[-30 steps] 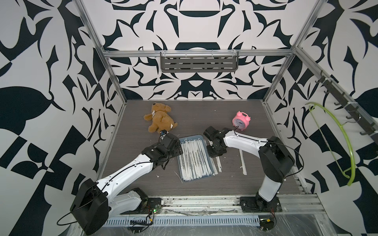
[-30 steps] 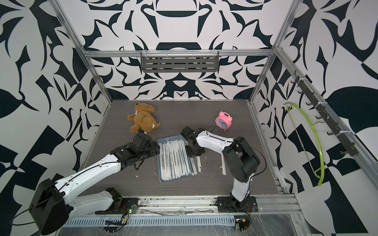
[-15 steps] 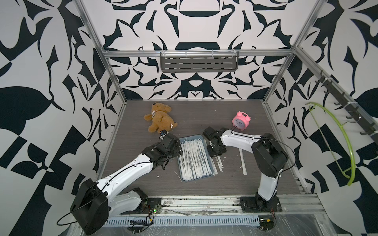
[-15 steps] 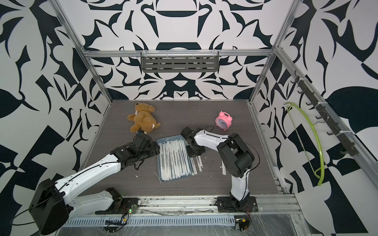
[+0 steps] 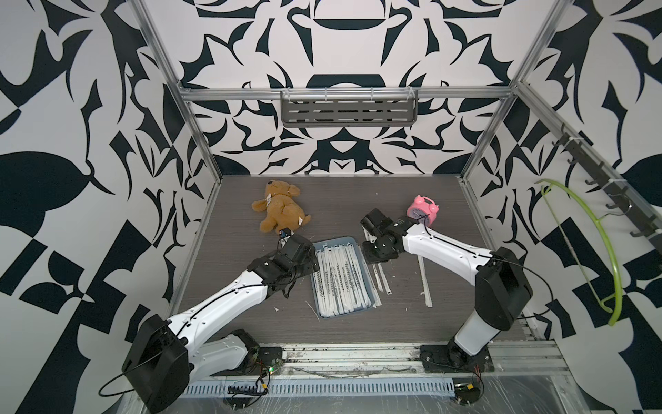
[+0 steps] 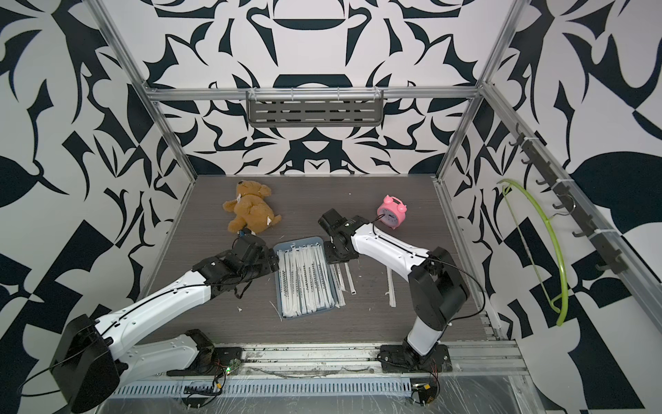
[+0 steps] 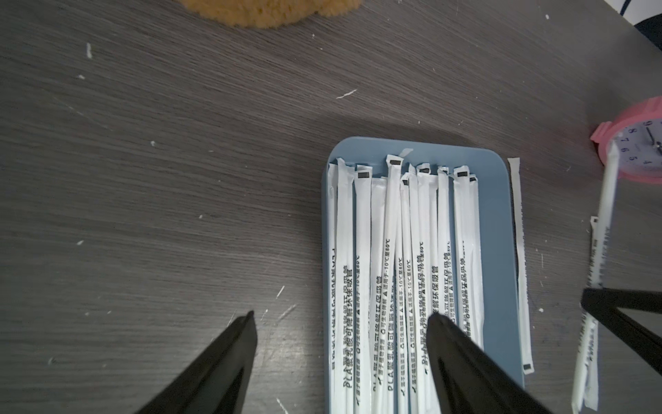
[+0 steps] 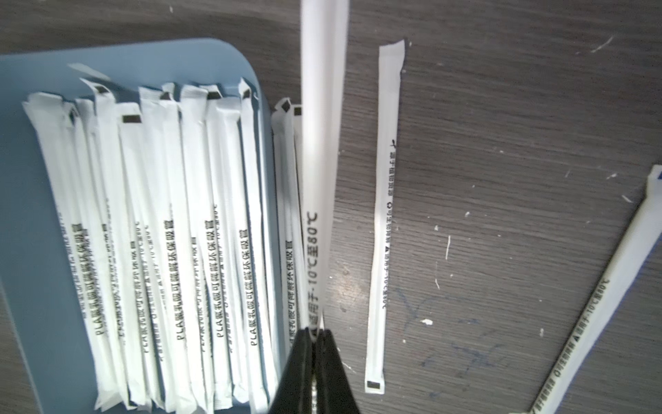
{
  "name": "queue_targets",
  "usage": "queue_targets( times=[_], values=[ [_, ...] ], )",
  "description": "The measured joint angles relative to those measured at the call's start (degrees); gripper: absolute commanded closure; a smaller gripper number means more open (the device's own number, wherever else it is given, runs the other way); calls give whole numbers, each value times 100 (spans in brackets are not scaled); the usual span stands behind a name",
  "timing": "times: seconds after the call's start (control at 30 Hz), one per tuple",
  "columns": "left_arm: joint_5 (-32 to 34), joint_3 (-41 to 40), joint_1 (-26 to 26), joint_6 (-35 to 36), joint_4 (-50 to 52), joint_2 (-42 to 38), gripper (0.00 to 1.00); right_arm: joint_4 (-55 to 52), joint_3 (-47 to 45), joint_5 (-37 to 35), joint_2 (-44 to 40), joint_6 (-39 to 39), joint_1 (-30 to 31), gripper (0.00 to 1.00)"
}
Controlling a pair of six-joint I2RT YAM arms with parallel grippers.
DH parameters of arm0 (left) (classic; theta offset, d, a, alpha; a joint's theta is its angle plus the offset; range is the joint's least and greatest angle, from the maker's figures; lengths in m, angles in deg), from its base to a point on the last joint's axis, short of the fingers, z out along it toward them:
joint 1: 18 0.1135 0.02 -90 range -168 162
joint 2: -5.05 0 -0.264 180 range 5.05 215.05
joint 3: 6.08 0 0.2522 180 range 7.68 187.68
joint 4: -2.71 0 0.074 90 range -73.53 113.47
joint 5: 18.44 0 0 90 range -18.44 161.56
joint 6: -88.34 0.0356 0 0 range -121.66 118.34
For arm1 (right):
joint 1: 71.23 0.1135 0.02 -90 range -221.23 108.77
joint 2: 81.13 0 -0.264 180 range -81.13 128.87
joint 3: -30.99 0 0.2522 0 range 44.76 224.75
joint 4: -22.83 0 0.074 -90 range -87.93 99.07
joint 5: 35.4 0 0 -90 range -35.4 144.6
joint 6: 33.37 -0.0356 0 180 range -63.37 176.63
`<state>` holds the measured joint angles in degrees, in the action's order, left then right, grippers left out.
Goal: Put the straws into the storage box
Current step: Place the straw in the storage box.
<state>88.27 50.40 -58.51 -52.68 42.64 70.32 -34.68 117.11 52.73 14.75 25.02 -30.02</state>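
Straws (image 8: 161, 233) marked "PLA" lie in the storage box (image 8: 21, 161); right tool (image 8: 315, 331) clenches one, left tool (image 7: 342, 315) gapes

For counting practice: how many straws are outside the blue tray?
5: one straw in the right jaws, two against the tray's right rim, two farther right on the table; others may hide.

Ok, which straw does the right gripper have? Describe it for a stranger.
Find the blue-grey storage box in the middle of the table; the right gripper sits just off its long side nearest the pink clock. Loose straws lie flat there, but the held straw is the only one pinched in shut jaws and angled up off the table.
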Motion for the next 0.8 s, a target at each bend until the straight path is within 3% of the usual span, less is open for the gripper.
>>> queue_targets(
  times=[0.27, 0.5, 0.8],
  values=[
    [273, -227, 0, -214, 271, -444, 17, 243, 721, -511, 1008, -809, 1484, 98],
    [310, -262, 0, -144, 264, -452, 17, 140, 1071, -588, 1823, -1069, 1746, 98],
    [323, -315, 0, -66, 186, -428, 16, 122, 1368, -610, 1937, -1401, 1958, 95]
  ],
)
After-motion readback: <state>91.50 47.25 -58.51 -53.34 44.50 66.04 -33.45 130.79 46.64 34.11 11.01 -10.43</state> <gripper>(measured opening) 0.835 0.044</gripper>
